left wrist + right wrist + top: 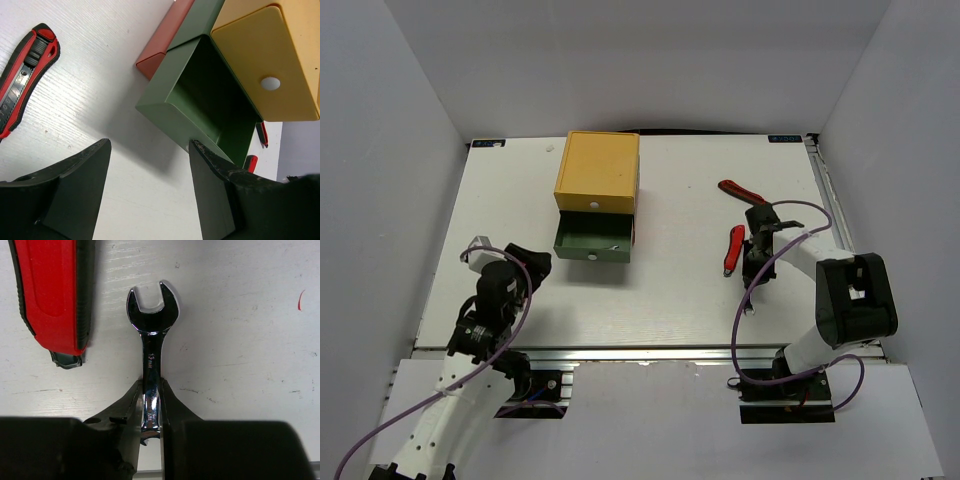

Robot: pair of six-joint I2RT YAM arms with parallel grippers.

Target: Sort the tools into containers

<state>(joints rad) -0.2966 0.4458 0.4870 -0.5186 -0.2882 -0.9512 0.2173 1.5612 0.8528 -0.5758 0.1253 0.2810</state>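
Note:
The box chest has a yellow top drawer that is shut, and a green middle drawer that is pulled out. In the left wrist view the green drawer stands open, with the red-orange drawer beside it. My left gripper is open and empty, just short of the green drawer's front. My right gripper is shut on a silver wrench, close to the table. A red-handled pocket tool lies just left of the wrench.
A red and black pocket tool lies on the table to the left of my left gripper. Two red tools lie by my right arm. White walls surround the table.

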